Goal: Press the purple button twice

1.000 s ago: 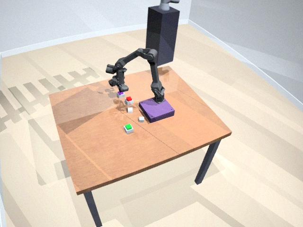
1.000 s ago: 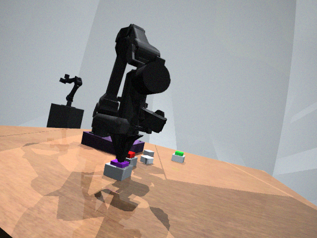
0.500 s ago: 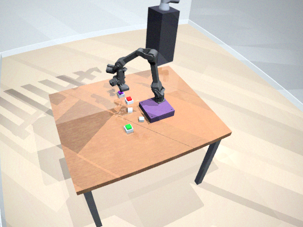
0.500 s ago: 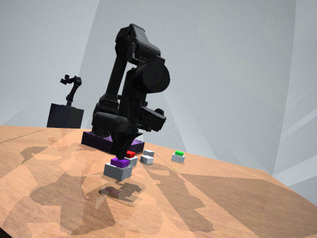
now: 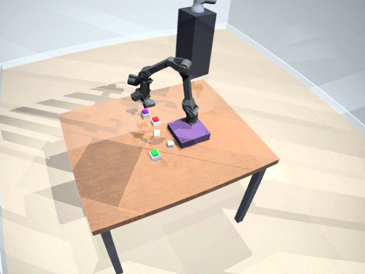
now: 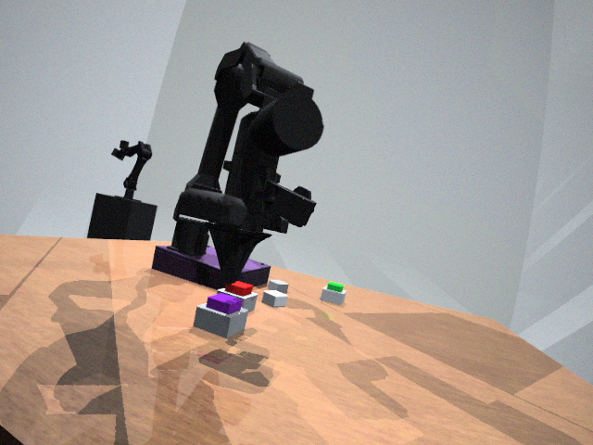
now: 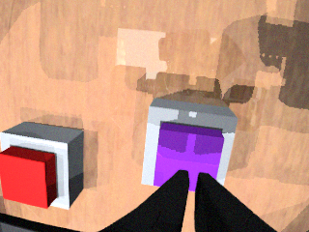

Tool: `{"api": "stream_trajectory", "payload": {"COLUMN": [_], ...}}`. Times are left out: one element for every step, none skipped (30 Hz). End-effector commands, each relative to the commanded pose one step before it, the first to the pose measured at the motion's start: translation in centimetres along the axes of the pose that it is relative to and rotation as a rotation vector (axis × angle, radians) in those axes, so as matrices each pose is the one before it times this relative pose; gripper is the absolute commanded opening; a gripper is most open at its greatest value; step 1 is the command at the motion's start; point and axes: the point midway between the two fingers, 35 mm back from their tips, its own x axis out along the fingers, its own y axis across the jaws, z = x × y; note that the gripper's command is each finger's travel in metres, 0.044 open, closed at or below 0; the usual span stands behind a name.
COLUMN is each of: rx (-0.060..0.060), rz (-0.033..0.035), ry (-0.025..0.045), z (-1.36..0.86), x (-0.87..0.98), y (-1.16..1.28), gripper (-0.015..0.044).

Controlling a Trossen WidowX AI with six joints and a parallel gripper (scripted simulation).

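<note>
Apparently unbranded, end effector (image 5: 149, 103) (image 6: 232, 282) (image 7: 191, 181) closed, purple button (image 5: 145, 111) (image 6: 223, 303) (image 7: 189, 157) unlabelled.

Purple button (image 5: 145, 111) (image 6: 224, 303) (image 7: 189, 156): square purple cap, raised, unpressed, atop pale grey housing; upright on wooden table (image 5: 177, 182) (image 6: 306, 383) (image 7: 106, 106).

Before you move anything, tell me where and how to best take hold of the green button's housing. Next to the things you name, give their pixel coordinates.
Grip the pale square housing of the green button (image 5: 154, 154) (image 6: 333, 294) by two opposite side walls, below the green cap, coming from straight above. The walls look flat and upright, and nothing stands against them. Closing over the cap could press it. The jaws are shut, so they would probably need opening first.
</note>
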Motion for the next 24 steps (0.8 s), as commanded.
{"api": "stream_trajectory", "payload": {"rx": [0.0034,0.0000,0.0000,0.0000,0.0000,0.0000,0.0000,0.0000,0.0000,0.0000,0.0000,0.0000,0.0000,0.0000,0.0000,0.0000,0.0000,0.0000,0.0000,0.0000,0.0000,0.0000,0.0000,0.0000], "rz": [0.00322,0.00001,0.00001,0.00001,0.00001,0.00001,0.00001,0.00001,0.00001,0.00001,0.00002,0.00001,0.00001,0.00000,0.00000,0.00000,0.00000,0.00000,0.00000,0.00000,0.00000,0.00000,0.00000,0.00000], "ry": [0.00730,0.00000,0.00000,0.00001,0.00001,0.00001,0.00001,0.00001,0.00001,0.00001,0.00001,0.00001,0.00001,0.00000,0.00000,0.00000,0.00000,0.00000,0.00000,0.00000,0.00000,0.00000,0.00000,0.00000], "z": [-0.152,0.000,-0.001,-0.001,-0.002,-0.003,-0.004,-0.004,-0.005,-0.006,-0.007,-0.006,-0.004,-0.001,0.000,0.000,0.000,0.000,0.000,0.000,0.000,0.000,0.000,0.000], "x": [0.861,0.165,0.165,0.165,0.164,0.164,0.164,0.164,0.163,0.163,0.163,0.134,0.081,0.027,0.000,0.000,0.000,0.000,0.000,0.000,0.000,0.000,0.000,0.000], "y": [0.079,0.000,0.001,0.001,0.002,0.003,0.004,0.004,0.005,0.006,0.007,0.006,0.004,0.001,0.000,0.000,0.000,0.000,0.000,0.000,0.000,0.000,0.000,0.000], "gripper": [0.0020,0.0020,0.0020,0.0020,0.0020,0.0020,0.0020,0.0020,0.0020,0.0020,0.0020,0.0020,0.0020,0.0020,0.0020,0.0020,0.0020,0.0020,0.0020,0.0020,0.0020,0.0020,0.0020,0.0020]}}
